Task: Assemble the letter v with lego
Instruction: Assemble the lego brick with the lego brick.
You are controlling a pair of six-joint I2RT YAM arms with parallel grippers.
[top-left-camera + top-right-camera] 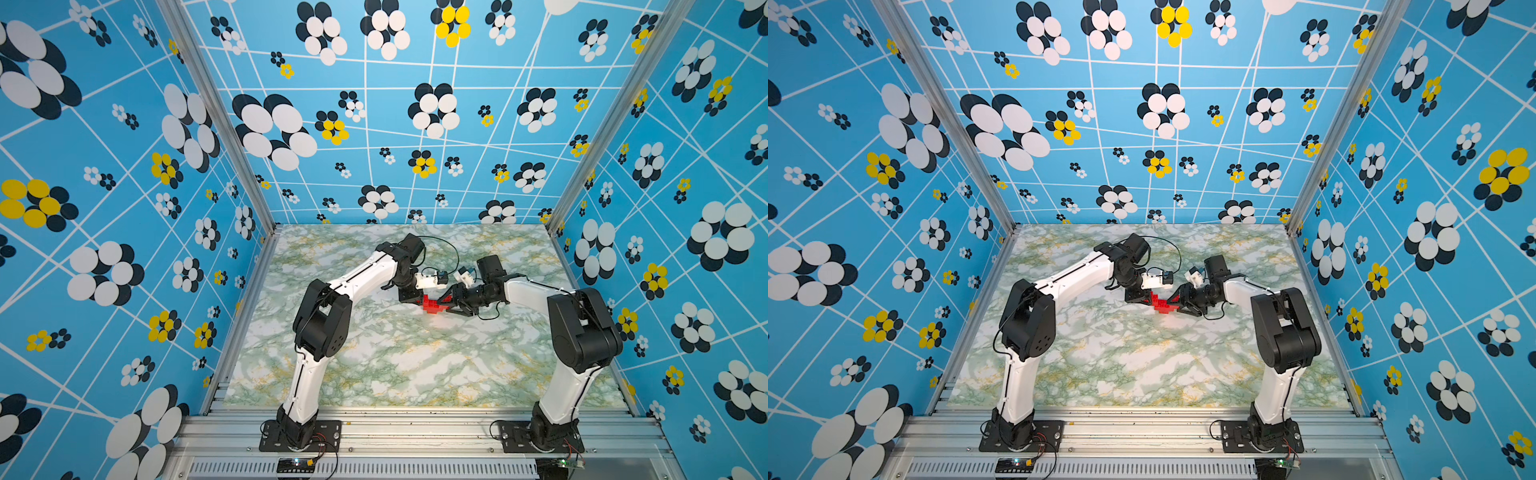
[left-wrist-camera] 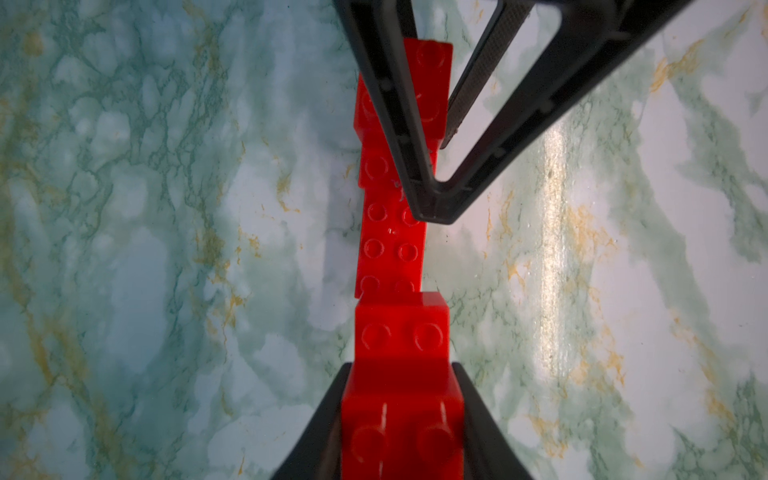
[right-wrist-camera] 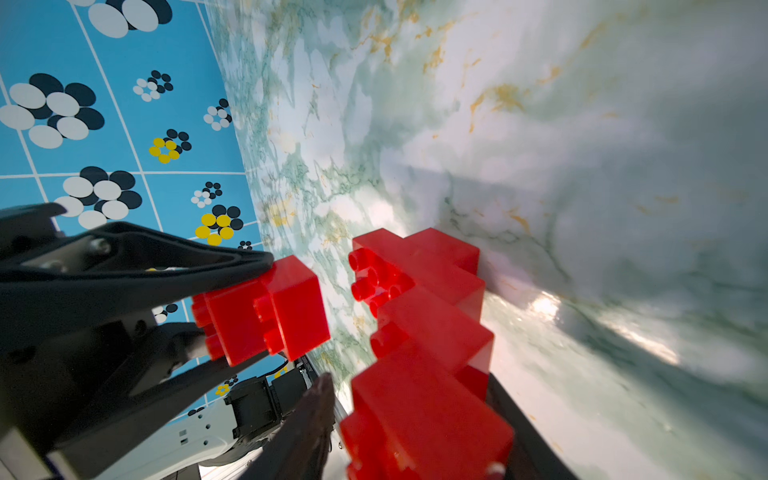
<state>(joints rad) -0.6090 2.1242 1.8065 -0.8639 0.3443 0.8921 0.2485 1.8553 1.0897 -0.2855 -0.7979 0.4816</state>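
Observation:
The lego is in two red pieces low over the marble table at its middle, between the grippers (image 1: 433, 306) (image 1: 1160, 306). My left gripper (image 2: 401, 368) is shut on a small stepped piece of two bricks (image 3: 270, 307). My right gripper (image 3: 409, 382) is part open around the near end of a longer staircase of bricks (image 3: 428, 328). That staircase's far end shows its studs (image 3: 365, 278). The small piece sits just off those studs, with a narrow gap in the right wrist view. A right finger (image 2: 390, 104) crosses the staircase in the left wrist view. The letter v is not joined into one piece.
The green-veined marble table (image 1: 415, 365) is boxed in by blue flowered walls (image 1: 124, 208) on three sides. An aluminium rail (image 1: 415, 432) with both arm bases runs along the front. A loose black cable (image 1: 453, 249) loops above the left wrist.

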